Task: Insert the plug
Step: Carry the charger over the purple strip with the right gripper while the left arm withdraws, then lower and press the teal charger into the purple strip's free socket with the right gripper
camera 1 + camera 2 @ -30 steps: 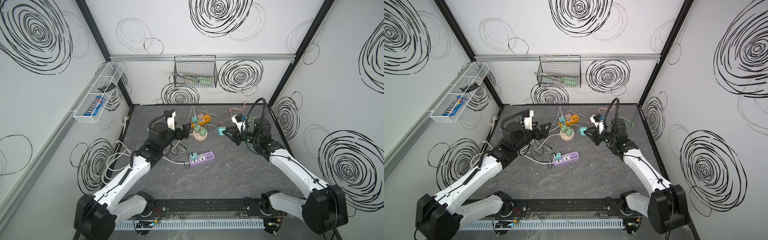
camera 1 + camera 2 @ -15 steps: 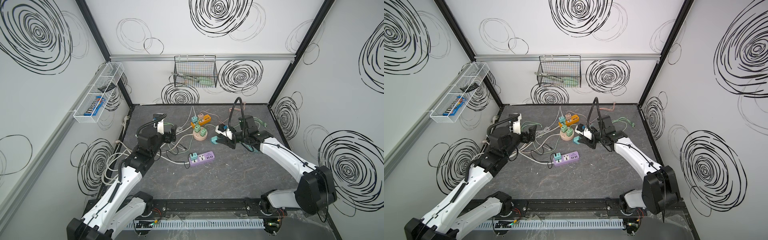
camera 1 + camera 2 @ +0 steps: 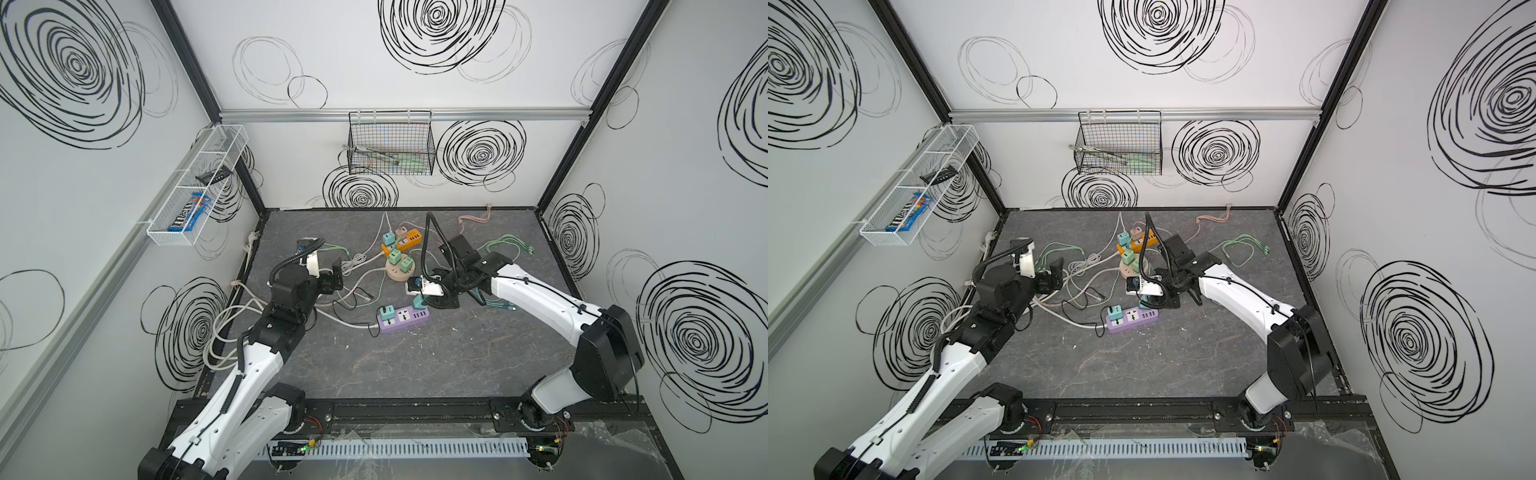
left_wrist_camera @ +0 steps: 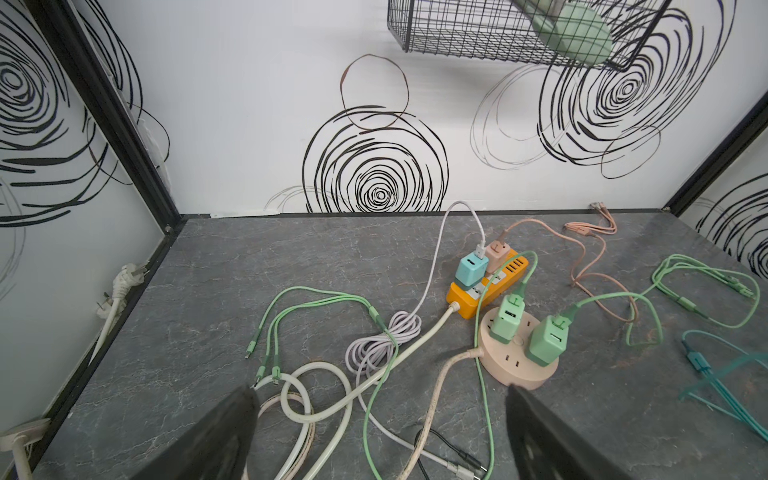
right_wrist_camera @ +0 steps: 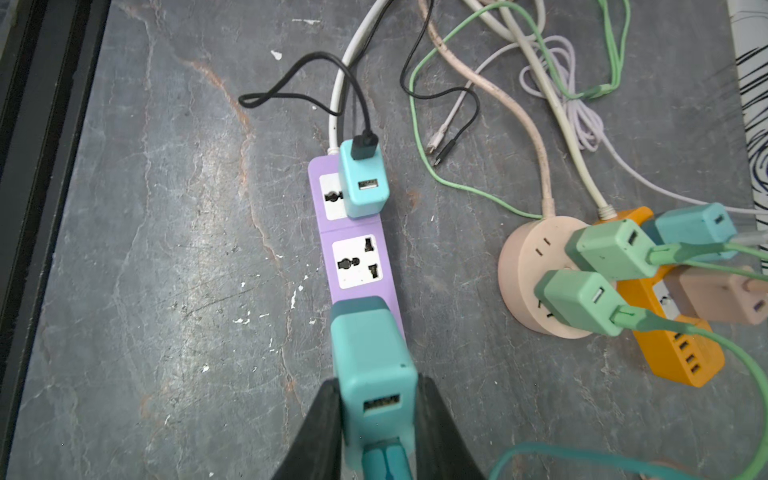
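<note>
Grasps plug [image 5: 374,365] with right gripper [image 5: 376,395], at one end of the purple strip [image 5: 357,262], just beside its free middle socket; cannot tell whether seated. Shows a second plug [image 5: 363,187] in the far end socket. Holds left gripper [image 4: 380,388] spread wide, empty, above loose cables [image 4: 376,347], well apart from the purple strip.
</note>
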### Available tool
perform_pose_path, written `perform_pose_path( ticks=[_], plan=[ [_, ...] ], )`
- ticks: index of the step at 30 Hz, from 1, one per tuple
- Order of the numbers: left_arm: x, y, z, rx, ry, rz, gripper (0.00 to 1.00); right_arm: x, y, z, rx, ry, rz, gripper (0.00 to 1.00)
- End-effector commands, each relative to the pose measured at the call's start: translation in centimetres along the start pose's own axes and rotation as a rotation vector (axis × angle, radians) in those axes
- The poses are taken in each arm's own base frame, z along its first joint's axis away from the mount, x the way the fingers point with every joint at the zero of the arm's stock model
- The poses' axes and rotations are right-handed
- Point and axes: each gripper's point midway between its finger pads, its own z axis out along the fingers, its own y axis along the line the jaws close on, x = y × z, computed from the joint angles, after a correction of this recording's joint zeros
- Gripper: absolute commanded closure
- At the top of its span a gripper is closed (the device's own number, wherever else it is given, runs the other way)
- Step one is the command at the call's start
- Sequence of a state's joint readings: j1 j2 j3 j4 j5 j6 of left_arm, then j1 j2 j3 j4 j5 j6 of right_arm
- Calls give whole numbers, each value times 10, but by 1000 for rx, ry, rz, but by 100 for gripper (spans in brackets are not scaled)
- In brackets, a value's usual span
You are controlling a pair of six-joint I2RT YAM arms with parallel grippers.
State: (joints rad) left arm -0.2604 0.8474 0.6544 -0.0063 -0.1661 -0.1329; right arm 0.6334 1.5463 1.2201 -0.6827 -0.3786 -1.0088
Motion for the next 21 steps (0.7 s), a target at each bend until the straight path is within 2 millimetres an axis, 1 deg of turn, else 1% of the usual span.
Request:
perform_pose_path(
  ticks=[1, 5, 8, 13, 16, 21],
  plan=[
    [-15, 7, 0, -21, -57, -38, 4, -4, 2, -1, -20, 45, -57, 100],
    [-14, 10, 0, -28, -53, -58, 4, 4, 2, 12, -32, 151, -70, 100],
    [-15, 12, 0, -30, -57, -72, 4, 4, 3, 25, -41, 209, -80, 100],
    [-14, 14, 1, -32, -49, -87, 4, -8, 3, 43, -61, 185, -110, 100],
    [-12, 16, 3, -33, -42, -96, 4, -14, 0, 48, -59, 169, -117, 100],
    [-11, 19, 4, -38, -33, -113, 4, -17, -2, 53, -61, 165, -137, 100]
  ],
)
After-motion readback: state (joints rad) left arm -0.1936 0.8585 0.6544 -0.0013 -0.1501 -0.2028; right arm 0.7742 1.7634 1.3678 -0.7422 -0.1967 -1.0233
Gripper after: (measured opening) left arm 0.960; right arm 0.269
